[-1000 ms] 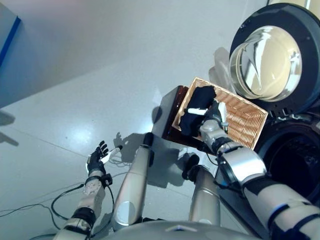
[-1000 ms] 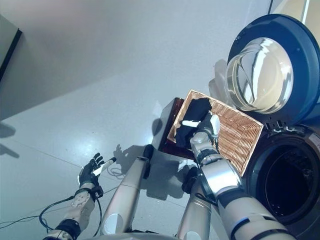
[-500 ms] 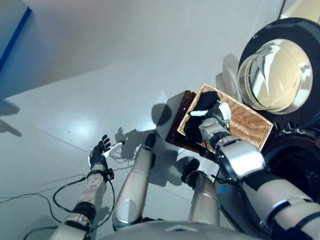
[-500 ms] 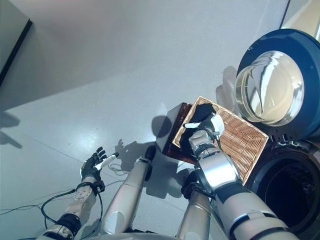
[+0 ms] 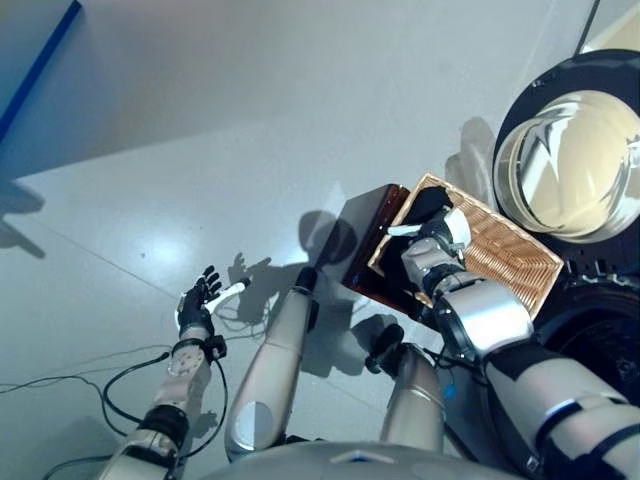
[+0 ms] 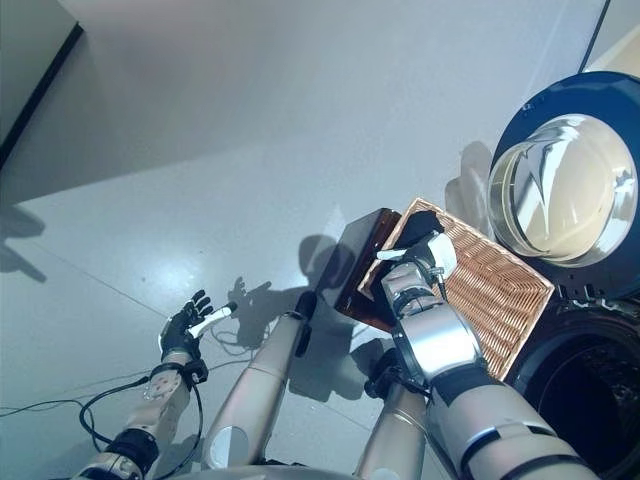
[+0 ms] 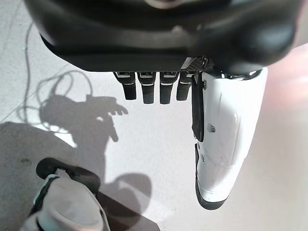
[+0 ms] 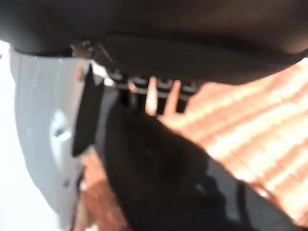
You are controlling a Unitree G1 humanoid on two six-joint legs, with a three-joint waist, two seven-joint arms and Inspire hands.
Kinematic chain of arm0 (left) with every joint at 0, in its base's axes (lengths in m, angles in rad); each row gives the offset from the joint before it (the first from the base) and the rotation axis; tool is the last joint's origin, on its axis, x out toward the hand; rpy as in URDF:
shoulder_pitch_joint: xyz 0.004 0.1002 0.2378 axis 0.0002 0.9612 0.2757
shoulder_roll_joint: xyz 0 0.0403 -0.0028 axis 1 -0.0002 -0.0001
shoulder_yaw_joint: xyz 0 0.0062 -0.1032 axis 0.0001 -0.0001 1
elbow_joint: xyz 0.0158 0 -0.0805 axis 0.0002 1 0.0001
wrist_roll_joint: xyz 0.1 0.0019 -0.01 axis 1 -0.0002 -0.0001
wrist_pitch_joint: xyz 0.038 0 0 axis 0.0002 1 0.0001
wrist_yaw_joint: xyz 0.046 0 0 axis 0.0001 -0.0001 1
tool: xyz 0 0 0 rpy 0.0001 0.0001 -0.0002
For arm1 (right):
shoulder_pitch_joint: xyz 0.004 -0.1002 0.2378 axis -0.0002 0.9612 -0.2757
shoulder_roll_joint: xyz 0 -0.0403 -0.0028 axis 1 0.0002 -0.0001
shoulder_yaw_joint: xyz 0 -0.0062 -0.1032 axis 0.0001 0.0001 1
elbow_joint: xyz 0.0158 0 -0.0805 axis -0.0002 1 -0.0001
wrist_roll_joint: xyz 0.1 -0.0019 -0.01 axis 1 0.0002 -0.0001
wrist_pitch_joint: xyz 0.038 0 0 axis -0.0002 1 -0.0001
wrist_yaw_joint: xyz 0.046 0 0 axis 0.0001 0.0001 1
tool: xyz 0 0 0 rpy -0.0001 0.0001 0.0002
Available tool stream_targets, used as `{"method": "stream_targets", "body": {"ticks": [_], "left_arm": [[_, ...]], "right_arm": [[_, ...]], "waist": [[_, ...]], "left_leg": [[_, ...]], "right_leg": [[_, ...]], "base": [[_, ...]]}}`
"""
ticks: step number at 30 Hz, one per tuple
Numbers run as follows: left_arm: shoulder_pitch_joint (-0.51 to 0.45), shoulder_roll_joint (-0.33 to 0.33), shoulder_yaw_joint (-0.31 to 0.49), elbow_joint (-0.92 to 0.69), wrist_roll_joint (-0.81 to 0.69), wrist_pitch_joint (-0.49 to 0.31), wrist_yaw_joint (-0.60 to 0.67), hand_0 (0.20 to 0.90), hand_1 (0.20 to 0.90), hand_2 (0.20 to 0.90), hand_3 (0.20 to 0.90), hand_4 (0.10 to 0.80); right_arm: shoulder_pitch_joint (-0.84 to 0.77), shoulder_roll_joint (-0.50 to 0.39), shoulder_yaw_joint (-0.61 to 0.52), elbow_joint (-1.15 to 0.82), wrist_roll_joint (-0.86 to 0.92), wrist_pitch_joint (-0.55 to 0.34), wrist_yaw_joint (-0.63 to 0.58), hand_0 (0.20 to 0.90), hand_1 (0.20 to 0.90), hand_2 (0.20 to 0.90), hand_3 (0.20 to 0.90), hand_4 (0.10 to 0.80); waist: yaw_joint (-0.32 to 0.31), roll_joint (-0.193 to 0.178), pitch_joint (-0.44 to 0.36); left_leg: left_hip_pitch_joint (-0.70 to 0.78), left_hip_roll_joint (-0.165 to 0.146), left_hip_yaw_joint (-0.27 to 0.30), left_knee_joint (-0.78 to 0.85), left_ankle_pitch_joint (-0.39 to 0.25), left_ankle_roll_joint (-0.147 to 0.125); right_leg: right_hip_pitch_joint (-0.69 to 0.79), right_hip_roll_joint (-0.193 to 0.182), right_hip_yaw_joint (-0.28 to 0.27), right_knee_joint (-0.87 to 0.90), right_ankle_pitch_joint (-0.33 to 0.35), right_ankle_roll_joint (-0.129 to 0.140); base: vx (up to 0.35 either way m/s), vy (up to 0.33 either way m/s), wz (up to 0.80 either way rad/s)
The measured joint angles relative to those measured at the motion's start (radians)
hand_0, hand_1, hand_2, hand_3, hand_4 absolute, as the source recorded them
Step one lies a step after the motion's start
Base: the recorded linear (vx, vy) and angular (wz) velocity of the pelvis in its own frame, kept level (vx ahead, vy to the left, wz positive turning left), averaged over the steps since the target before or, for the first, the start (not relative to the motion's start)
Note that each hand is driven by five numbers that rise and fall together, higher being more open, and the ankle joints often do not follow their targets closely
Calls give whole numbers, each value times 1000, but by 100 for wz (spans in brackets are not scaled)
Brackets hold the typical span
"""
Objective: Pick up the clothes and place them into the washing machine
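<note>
A black garment (image 5: 424, 204) lies at the left end of a wicker basket (image 5: 512, 256) and hangs over its rim. My right hand (image 5: 436, 250) rests on top of it with the white-covered thumb stretched out straight. In the right wrist view the fingers reach onto the dark cloth (image 8: 159, 183) without clearly closing on it. The washing machine's round door (image 5: 572, 165) stands swung open beyond the basket, and its dark drum opening (image 6: 580, 375) is at my right. My left hand (image 5: 197, 303) hangs open and empty over the floor at the lower left; its thumb (image 7: 224, 139) is straight.
The basket sits on a dark brown stool (image 5: 365, 240) right beside the machine. Grey floor spreads out to the left and far side. A blue-edged panel (image 5: 40, 70) runs along the top left corner.
The whole picture has shifted, so the camera moved. My right hand stays on the black garment in the basket, and my left hand stays open over the floor.
</note>
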Motion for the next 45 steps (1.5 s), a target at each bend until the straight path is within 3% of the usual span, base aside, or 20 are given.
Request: {"method": "stream_targets", "body": {"ticks": [4, 16, 17, 18, 19, 26, 42, 43, 44, 45], "left_arm": [[28, 8, 0, -55, -1, 3, -4, 900, 900, 900, 900, 800], [30, 13, 0, -58, 0, 16, -4, 900, 900, 900, 900, 800], [29, 13, 0, -61, 0, 16, -4, 900, 900, 900, 900, 800], [29, 13, 0, -62, 0, 16, -5, 900, 900, 900, 900, 800], [29, 13, 0, -62, 0, 17, -6, 900, 900, 900, 900, 800], [29, 14, 1, -62, 1, 18, -6, 900, 900, 900, 900, 800], [27, 13, 0, -60, 3, 18, -4, 900, 900, 900, 900, 800], [27, 13, 0, -60, 3, 18, -4, 900, 900, 900, 900, 800], [27, 13, 0, -60, 3, 18, -4, 900, 900, 900, 900, 800], [27, 13, 0, -60, 3, 18, -4, 900, 900, 900, 900, 800]], "right_arm": [[1, -19, 0, 6, -25, 1, 0, 900, 900, 900, 900, 800], [7, -34, -10, 5, -41, -2, 2, 900, 900, 900, 900, 800], [8, -39, -11, -2, -41, -3, 2, 513, 513, 513, 513, 524], [7, -44, -20, -5, -40, -3, 1, 258, 258, 258, 258, 341], [9, -52, -21, -4, -40, -2, 1, 200, 200, 200, 200, 300], [11, -121, -21, -8, -37, -3, 1, 200, 200, 200, 200, 300], [11, -116, -40, -7, -13, -7, 6, 200, 200, 200, 200, 300], [11, -116, -42, -7, -13, -7, 6, 381, 381, 381, 381, 429], [11, -116, -44, -6, -13, -7, 6, 815, 815, 815, 815, 739], [11, -116, -44, -6, -12, -7, 6, 900, 900, 900, 900, 800]], "waist": [[-3, 5, -3], [-4, 8, -2], [-4, 8, -2], [-5, 9, -2], [-5, 11, 0], [-8, 17, 3], [-11, 34, 5], [-12, 34, 5], [-13, 34, 5], [-14, 34, 5]], "left_leg": [[-29, -15, 3, 25, -5, 3], [-50, -15, 19, 44, -15, 10], [-60, -15, 20, 47, -14, 10], [-70, -15, 21, 51, -16, 12], [-74, -15, 23, 55, -17, 15], [-76, -17, 37, 59, -23, 19], [-92, -16, 37, 88, -35, 15], [-92, -16, 37, 88, -35, 15], [-92, -16, 37, 88, -35, 15], [-92, -16, 37, 88, -35, 15]], "right_leg": [[-33, -13, 8, 45, -18, 6], [-67, -17, 34, 62, -24, 3], [-78, -17, 34, 65, -24, 3], [-86, -17, 35, 70, -24, 3], [-88, -18, 35, 73, -24, 3], [-104, -23, 53, 87, -28, 0], [-123, -27, 57, 124, -49, 3], [-123, -27, 57, 124, -49, 3], [-122, -28, 57, 124, -49, 3], [-122, -28, 56, 124, -49, 3]], "base": [[-1, 5, 6], [-4, 4, -2], [0, 0, 0], [0, 0, 0], [0, 0, 0], [-3, 5, -3], [0, -1, 1], [0, 0, 0], [0, 0, 0], [0, 0, 0]]}}
